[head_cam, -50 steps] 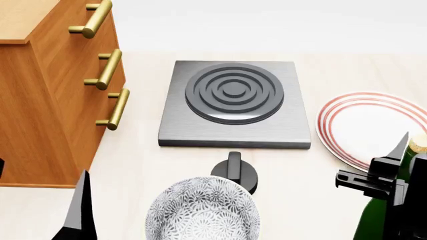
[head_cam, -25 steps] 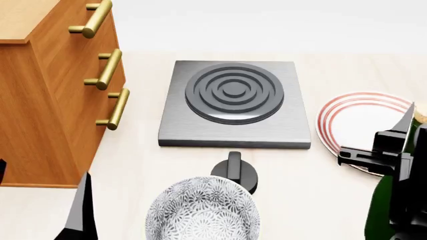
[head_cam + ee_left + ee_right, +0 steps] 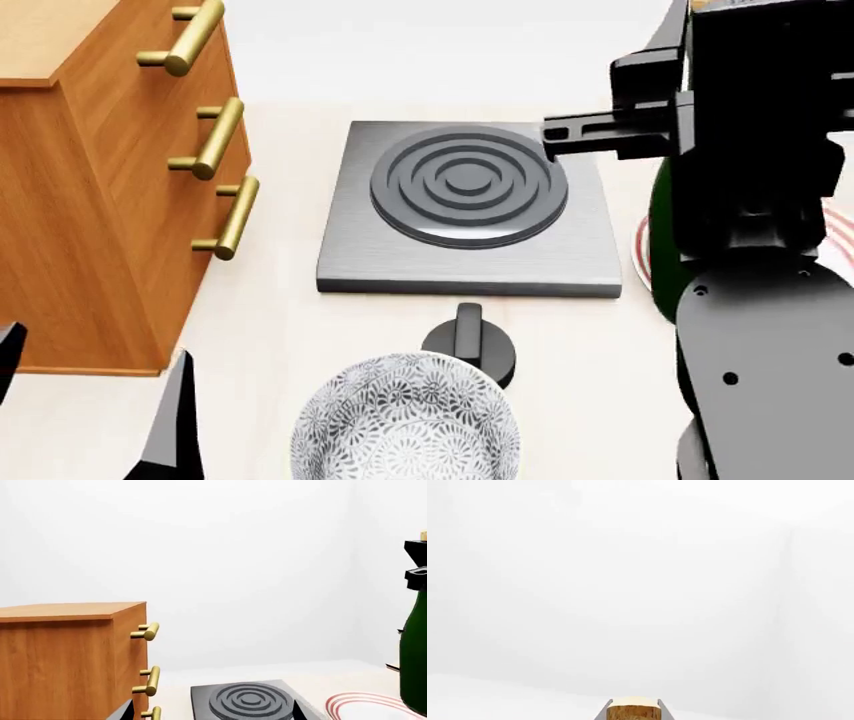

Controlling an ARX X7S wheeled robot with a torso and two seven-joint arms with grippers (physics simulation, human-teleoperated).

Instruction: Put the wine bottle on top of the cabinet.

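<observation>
The wine bottle's dark green body (image 3: 663,232) shows as a sliver behind my raised right arm in the head view. In the left wrist view the wine bottle (image 3: 414,650) hangs above the table's right side, over the plate. My right gripper (image 3: 701,85) is shut on its neck. The right wrist view shows the tan cork (image 3: 632,712) between the two fingers of the right gripper (image 3: 632,715). The cabinet (image 3: 94,190), reddish-brown with brass handles, stands at the far left, its flat top (image 3: 70,611) bare. My left gripper (image 3: 87,400) is open and empty, low near the cabinet's front corner.
A grey hotplate (image 3: 470,205) with its black knob (image 3: 470,345) lies mid-table. A patterned bowl (image 3: 404,422) sits at the front. A red-ringed plate (image 3: 363,706) lies at the right under the bottle. The hotplate (image 3: 247,700) lies between the left gripper's fingertips (image 3: 298,712) in the left wrist view.
My right arm has risen with the bottle, from low at the right edge to high above the plate and hotplate's right side. The left gripper has barely shifted.
</observation>
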